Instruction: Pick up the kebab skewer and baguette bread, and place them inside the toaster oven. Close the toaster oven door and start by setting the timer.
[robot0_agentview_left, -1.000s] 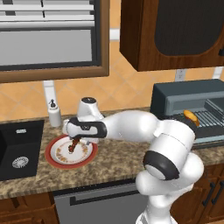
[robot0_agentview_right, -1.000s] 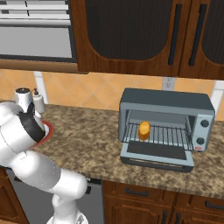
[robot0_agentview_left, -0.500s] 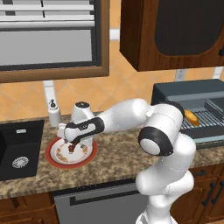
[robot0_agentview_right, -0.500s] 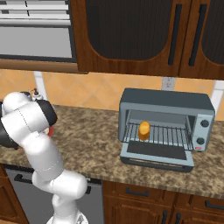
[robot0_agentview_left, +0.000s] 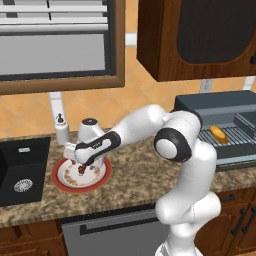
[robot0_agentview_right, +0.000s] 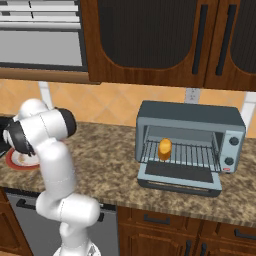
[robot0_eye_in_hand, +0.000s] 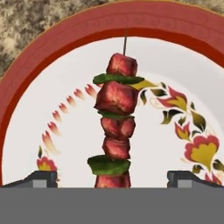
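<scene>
The kebab skewer (robot0_eye_in_hand: 116, 127), red meat chunks with green slices on a thin stick, lies on a white plate with a red rim (robot0_eye_in_hand: 43, 48). My gripper (robot0_eye_in_hand: 114, 179) hangs open just above it, one dark fingertip (robot0_eye_in_hand: 41, 178) on each side of the skewer's near end. In the left base view the gripper (robot0_agentview_left: 81, 164) points down over the plate (robot0_agentview_left: 62, 181) and the skewer (robot0_agentview_left: 81, 170). The baguette bread (robot0_agentview_right: 164, 148) sits on the wire rack inside the toaster oven (robot0_agentview_right: 190, 117). The toaster oven door (robot0_agentview_right: 180, 179) is folded down open.
A black sink (robot0_agentview_left: 20, 170) lies left of the plate and a white soap dispenser (robot0_agentview_left: 61, 131) stands behind it. Dark wooden cabinets (robot0_agentview_right: 160, 40) hang above the counter. Two knobs (robot0_agentview_right: 232, 141) sit on the oven's right panel. Speckled counter (robot0_agentview_right: 105, 155) stretches between plate and oven.
The arm has folded, its elbow swinging upward, and the hand has dropped lower over the plate. The jaws have stayed open. The baguette has not moved.
</scene>
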